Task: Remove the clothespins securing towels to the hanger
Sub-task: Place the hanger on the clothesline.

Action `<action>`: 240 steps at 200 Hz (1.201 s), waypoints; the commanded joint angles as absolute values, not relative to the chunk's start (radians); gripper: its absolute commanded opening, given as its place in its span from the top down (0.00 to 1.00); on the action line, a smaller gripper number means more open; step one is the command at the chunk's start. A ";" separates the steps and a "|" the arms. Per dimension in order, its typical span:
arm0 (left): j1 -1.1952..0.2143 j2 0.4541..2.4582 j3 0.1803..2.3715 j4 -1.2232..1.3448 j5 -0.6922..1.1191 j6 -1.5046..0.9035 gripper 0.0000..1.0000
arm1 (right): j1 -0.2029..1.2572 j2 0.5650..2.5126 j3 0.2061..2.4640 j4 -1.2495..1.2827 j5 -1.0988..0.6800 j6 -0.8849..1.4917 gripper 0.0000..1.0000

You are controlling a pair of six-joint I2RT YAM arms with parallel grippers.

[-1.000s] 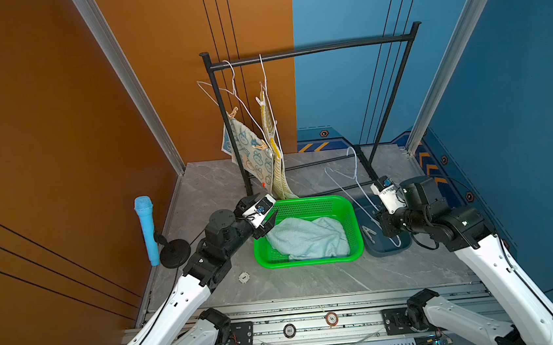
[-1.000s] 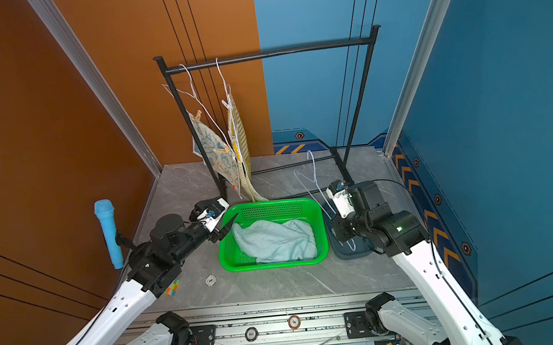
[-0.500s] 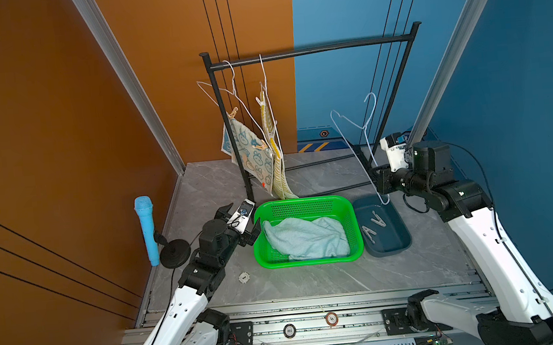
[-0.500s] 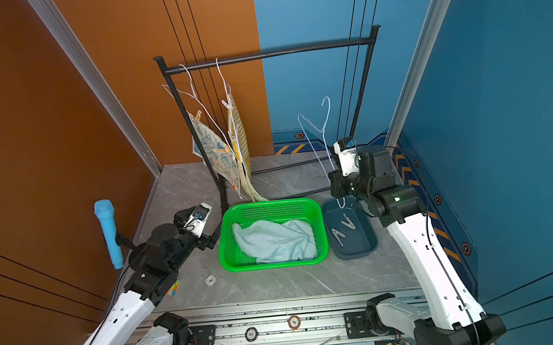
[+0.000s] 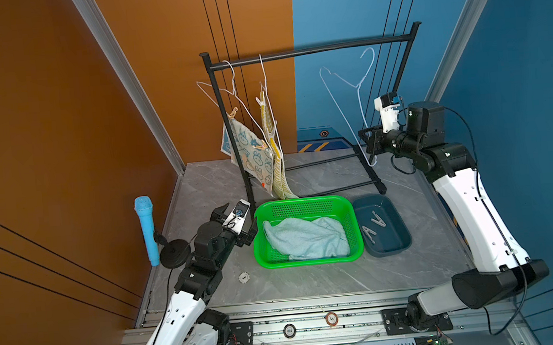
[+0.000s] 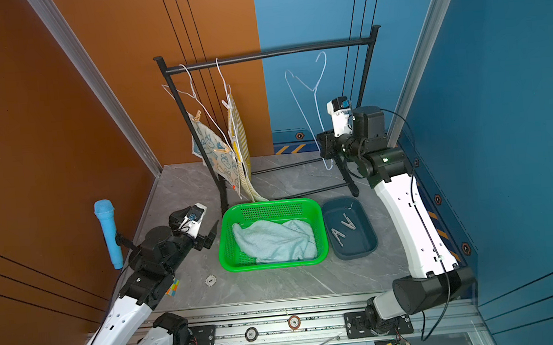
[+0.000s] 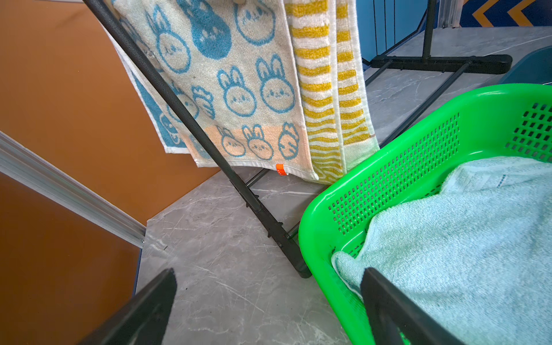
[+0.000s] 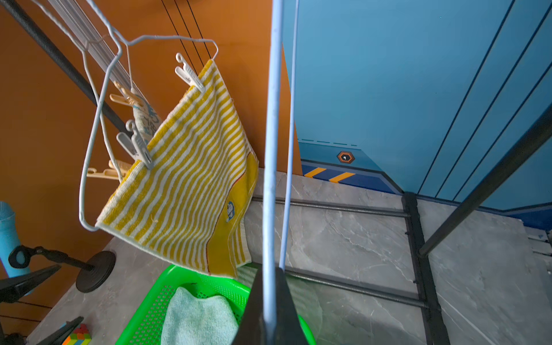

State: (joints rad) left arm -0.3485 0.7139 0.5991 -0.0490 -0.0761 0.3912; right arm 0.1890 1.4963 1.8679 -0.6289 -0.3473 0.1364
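Observation:
A cream bunny towel (image 5: 249, 148) and a yellow striped towel (image 5: 276, 170) hang from white wire hangers at the left end of the black rack (image 5: 309, 51). Pale clothespins (image 8: 136, 146) pin the striped towel, and tan clothespins (image 8: 125, 97) pin the bunny towel. The pale blue-green towel (image 5: 308, 237) lies crumpled in the green basket (image 5: 305, 201). My right gripper (image 8: 270, 270) is shut on an empty pale blue hanger (image 5: 345, 82), held upright near the rack's right post. My left gripper (image 7: 268, 271) stands open and empty, well above the table beside the basket's left rim.
Right of the basket, a dark blue tray (image 5: 400, 237) holds two loose clothespins (image 5: 373, 224). A blue microphone (image 5: 145, 225) on a black stand is at the left wall. On the table in front lie a small white disc (image 5: 244, 277) and a coloured cube (image 6: 172, 288).
My right arm has lifted the empty hanger from beside the tray up toward the rack's right end. My left gripper has drawn back leftward off the basket and opened wide.

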 commanded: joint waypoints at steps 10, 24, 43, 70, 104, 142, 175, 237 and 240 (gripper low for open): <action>-0.335 0.695 0.594 -0.063 -0.052 0.374 0.02 | 0.165 1.573 2.012 -0.598 -0.396 0.172 1.00; -0.331 0.691 0.592 -0.063 -0.051 0.374 0.02 | 0.153 1.611 2.057 -0.600 -0.406 0.180 1.00; -0.328 0.687 0.593 -0.064 -0.047 0.374 0.02 | 0.139 1.660 2.104 -0.599 -0.414 0.189 1.00; -0.323 0.690 0.592 -0.064 -0.040 0.372 0.02 | 0.112 1.733 2.165 -0.600 -0.449 0.210 1.00; -0.313 0.694 0.594 -0.061 -0.025 0.368 0.02 | 0.069 1.835 2.250 -0.601 -0.532 0.261 1.00; -0.302 0.697 0.593 -0.058 -0.018 0.363 0.02 | 0.042 1.887 2.278 -0.614 -0.579 0.277 1.00; -0.290 0.702 0.592 -0.053 -0.004 0.356 0.02 | 0.031 1.890 2.262 -0.630 -0.585 0.273 0.97; -0.275 0.706 0.592 -0.047 0.011 0.347 0.02 | 0.028 1.865 2.253 -0.653 -0.558 0.245 0.52; -0.273 0.706 0.592 -0.046 0.012 0.346 0.02 | 0.028 1.862 2.253 -0.655 -0.556 0.243 0.52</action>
State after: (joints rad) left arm -0.2867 0.7067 0.5991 -0.0494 -0.0174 0.3668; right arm 0.0322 1.8942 2.2414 -0.6209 -0.5682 0.2596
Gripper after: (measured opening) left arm 0.978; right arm 0.453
